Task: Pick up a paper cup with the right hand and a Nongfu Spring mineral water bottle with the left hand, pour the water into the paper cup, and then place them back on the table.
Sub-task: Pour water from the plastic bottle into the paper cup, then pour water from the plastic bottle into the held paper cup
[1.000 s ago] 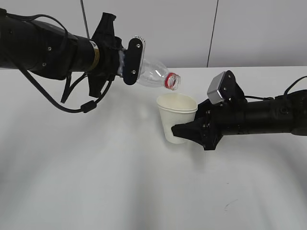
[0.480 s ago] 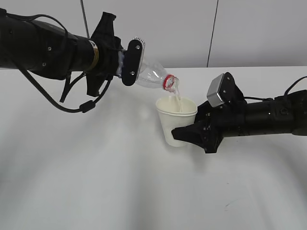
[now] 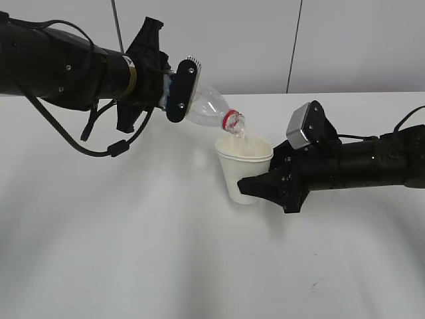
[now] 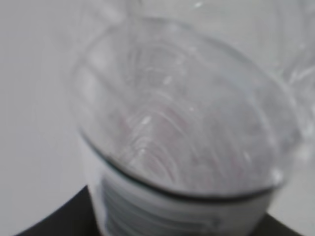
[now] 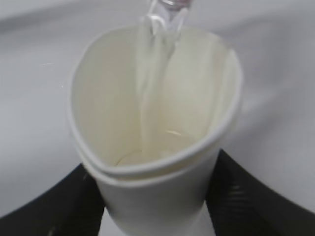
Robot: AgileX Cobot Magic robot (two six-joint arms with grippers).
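Observation:
My left gripper [image 3: 178,90] is shut on the clear water bottle [image 3: 206,108] and holds it tilted, mouth down to the right, red neck ring over the cup's rim. Water runs from the mouth into the off-white paper cup [image 3: 244,167]. My right gripper [image 3: 260,186] is shut on the cup's lower body and holds it upright above the white table [image 3: 133,252]. In the right wrist view the cup [image 5: 152,191] sits between my two black fingers [image 5: 59,201] and a stream of water [image 5: 150,98] falls inside. The left wrist view is filled by the blurred bottle [image 4: 187,118].
A grey wall with a vertical dark seam [image 3: 292,46] stands behind the table. A black cable [image 3: 99,149] loops under my left arm. A faint scuff mark [image 3: 317,284] lies on the table at the front right.
The bottle has tipped further over the cup's rim. Water has started to pour into the cup. The right gripper shifted a little with the cup.

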